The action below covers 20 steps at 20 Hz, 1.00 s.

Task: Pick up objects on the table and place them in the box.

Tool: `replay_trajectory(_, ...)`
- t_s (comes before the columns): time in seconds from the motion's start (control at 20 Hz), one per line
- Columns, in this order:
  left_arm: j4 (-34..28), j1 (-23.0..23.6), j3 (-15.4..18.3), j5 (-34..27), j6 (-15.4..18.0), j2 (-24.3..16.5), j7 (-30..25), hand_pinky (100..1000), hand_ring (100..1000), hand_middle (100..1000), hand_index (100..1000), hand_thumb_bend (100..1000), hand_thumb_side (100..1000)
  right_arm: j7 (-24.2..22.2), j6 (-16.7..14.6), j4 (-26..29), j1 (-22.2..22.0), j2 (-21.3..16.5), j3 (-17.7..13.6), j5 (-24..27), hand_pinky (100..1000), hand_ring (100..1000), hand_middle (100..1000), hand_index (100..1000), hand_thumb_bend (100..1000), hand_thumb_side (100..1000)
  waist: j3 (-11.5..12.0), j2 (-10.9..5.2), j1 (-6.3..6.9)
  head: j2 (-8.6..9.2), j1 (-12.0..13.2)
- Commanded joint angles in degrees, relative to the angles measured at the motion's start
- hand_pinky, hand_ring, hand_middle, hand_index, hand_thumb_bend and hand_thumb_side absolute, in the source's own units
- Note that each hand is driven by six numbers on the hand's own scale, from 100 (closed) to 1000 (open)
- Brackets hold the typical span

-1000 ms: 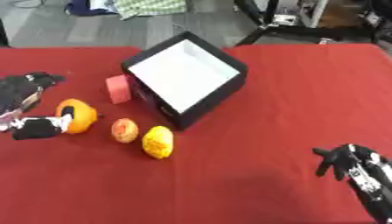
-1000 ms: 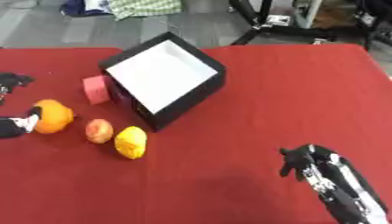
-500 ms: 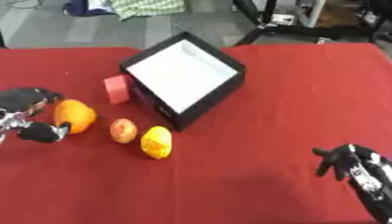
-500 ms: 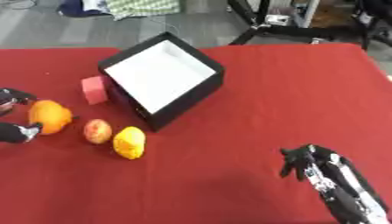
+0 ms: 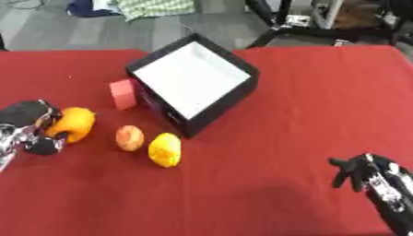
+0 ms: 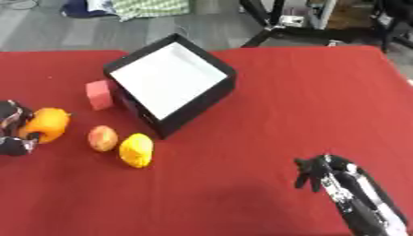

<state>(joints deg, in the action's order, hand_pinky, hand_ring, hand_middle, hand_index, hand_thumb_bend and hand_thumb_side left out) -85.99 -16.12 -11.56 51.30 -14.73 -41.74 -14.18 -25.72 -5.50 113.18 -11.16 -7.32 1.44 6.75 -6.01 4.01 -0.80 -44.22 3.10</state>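
Four loose items on red table (image 5: 266, 193), all left of centre: orange (image 5: 71, 124) near left edge, small reddish-orange fruit (image 5: 129, 137) and yellow lemon (image 5: 164, 149) side by side toward front, pink block (image 5: 123, 94) touching or just beside box's left wall. Black box (image 5: 193, 85) with white floor, turned diagonal, sitting toward far edge, open top, nothing inside.

Left hand (image 5: 32, 129) at left edge, fingers and thumb curled round orange from its left side; orange apparently on the cloth, not lifted. Right hand (image 6: 327, 173) near front right corner, well apart from everything, fingers loosely bent, holding nothing.

Risks from here, judged:
- Round fruit gripped from one side only: could squirt out toward front or roll off left edge on lift.
- Carry path to box passes over pink block and near wall: low carry could knock block or clip rim and shove box.
- Box set corner-on: release too close to near corner could bounce orange off rim back onto table.
- Small fruit and lemon close together: later grasp on one likely to nudge the other.

Hard to make out:
- Left hand cut by left edge of both views; contact behind orange hidden, thumb placement unclear.
- Right forearm cut at bottom.
- Small fruit type unclear; peach or apple.
- Gap between block and box not resolvable.
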Motion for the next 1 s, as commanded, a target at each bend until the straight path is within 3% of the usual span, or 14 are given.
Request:
replay_trajectory(0.05, -2.2, -0.4, 1.3, -2.8, -1.1, -1.4, 8.8, 612, 308, 258, 469, 100, 219, 0.2, 0.1, 1.4, 0.0, -0.7, 0.0, -0.3, 899, 472, 270, 570, 100, 602, 0.0, -1.66, 0.84, 0.10, -0.2)
replay_trajectory(0.2, -6.0, -0.8, 1.9, -6.2, -1.8, -1.9, 13.6, 600, 299, 246, 462, 100, 280, 0.3, 0.1, 1.4, -0.1, -0.7, -0.1, -0.4, 899, 472, 270, 570, 100, 606, 0.1, -1.73, 0.83, 0.10, -0.4)
replay_trajectory(0.4, -12.9, -4.1, 2.6, -11.9, -3.1, -3.0, 15.6, 591, 302, 249, 465, 100, 337, 0.4, 0.2, 1.4, -0.4, -0.8, 0.0, -0.5, 899, 472, 270, 570, 100, 612, 0.1, -1.99, 0.81, 0.10, -0.1)
replay_trajectory(0.55, -15.9, -8.9, 0.6, -14.8, -3.3, -3.7, 13.6, 599, 312, 261, 473, 100, 307, 0.2, 0.2, 1.4, -0.6, -0.9, 0.3, -0.5, 899, 472, 270, 570, 100, 615, 0.0, -2.16, 0.82, 0.10, 0.1)
replay_trajectory(0.6, -16.3, -10.7, -0.5, -14.9, -3.1, -3.7, 12.4, 609, 322, 270, 479, 100, 260, 0.2, 0.2, 1.4, -0.6, -1.0, 0.4, -0.5, 899, 472, 269, 569, 100, 628, -0.1, -2.19, 0.83, 0.10, 0.2)
replay_trajectory(0.8, -12.4, -19.6, -6.3, -12.2, -2.2, -1.2, 5.7, 625, 335, 285, 491, 100, 237, 0.0, 0.6, 1.4, -0.5, -1.0, 0.8, -0.4, 898, 471, 269, 569, 100, 650, -0.7, -2.20, 0.76, 0.10, 0.4)
replay_trajectory(1.0, -1.8, -27.7, -10.1, -6.8, -0.7, 5.2, 1.5, 635, 344, 295, 490, 100, 214, -0.3, 1.0, 1.4, -0.2, -0.9, 1.2, 0.0, 898, 471, 269, 569, 100, 657, -1.3, -2.05, 0.49, 0.10, 0.3)
